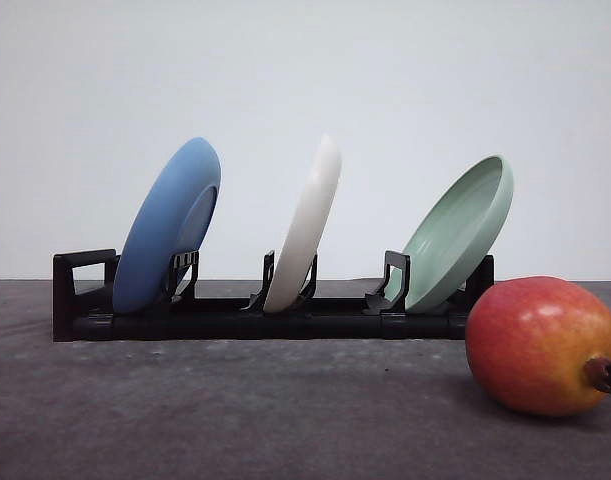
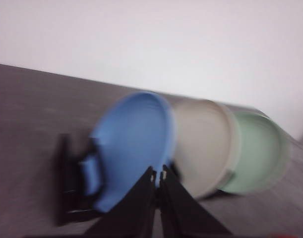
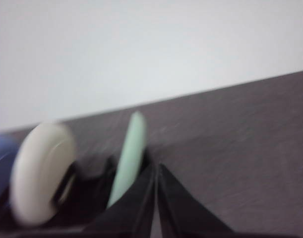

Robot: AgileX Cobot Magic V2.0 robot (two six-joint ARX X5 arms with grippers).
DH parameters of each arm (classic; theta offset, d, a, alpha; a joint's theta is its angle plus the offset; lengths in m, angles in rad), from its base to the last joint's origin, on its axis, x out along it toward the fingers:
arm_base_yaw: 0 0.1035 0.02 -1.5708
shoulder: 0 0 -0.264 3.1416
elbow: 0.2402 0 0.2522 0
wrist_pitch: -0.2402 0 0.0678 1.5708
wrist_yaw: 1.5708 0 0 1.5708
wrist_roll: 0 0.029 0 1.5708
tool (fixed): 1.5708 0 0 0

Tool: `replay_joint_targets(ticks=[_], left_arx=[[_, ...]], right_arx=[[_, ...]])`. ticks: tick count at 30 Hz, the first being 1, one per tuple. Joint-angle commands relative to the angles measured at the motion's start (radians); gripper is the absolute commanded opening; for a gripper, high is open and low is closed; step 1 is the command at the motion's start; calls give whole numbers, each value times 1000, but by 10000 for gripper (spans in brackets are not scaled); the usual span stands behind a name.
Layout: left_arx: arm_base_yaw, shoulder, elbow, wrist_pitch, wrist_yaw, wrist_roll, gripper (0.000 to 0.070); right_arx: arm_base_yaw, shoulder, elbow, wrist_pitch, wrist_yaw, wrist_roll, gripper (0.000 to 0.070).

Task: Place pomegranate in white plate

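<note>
Three plates are seen standing on edge in a black rack on the dark grey table: a blue plate, the white plate in the middle slot, and a pale green plate. All three are tilted the same way, their upper rims leaning toward the robot's right. The pomegranate is seen lying on the table in front of the rack's green-plate end, well apart from the white plate, its brown crown turned outward to the right; whether it touches the rack cannot be told.

In the left wrist view, which is blurred, the left gripper is shown with its jaws pressed together, only a thin seam left between the tips, and nothing is held. Just beyond those jaws the blue plate is seen, with the white plate and the green plate farther off to one side.

In the right wrist view, also blurred, the right gripper is likewise shown closed and empty. The green plate is seen edge-on just beside the tips, and the white plate farther off on the same side.
</note>
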Motion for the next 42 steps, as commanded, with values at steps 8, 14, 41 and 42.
replay_joint_targets(ticks=[8,14,41,42], left_arx=[[-3,260,210,-14,374,165,0],[-17,325,237,-11,467,166,0],[-132,438,243,-12,377,145,671],[-155,458,249,-12,364,141,672]], right_arx=[[3,243,283,-161,-409,-252,7],[3,301,307,-135,-511,-257,7],[3,306,307,-143,-500,-204,623],[3,306,307,-143,-500,-192,623]])
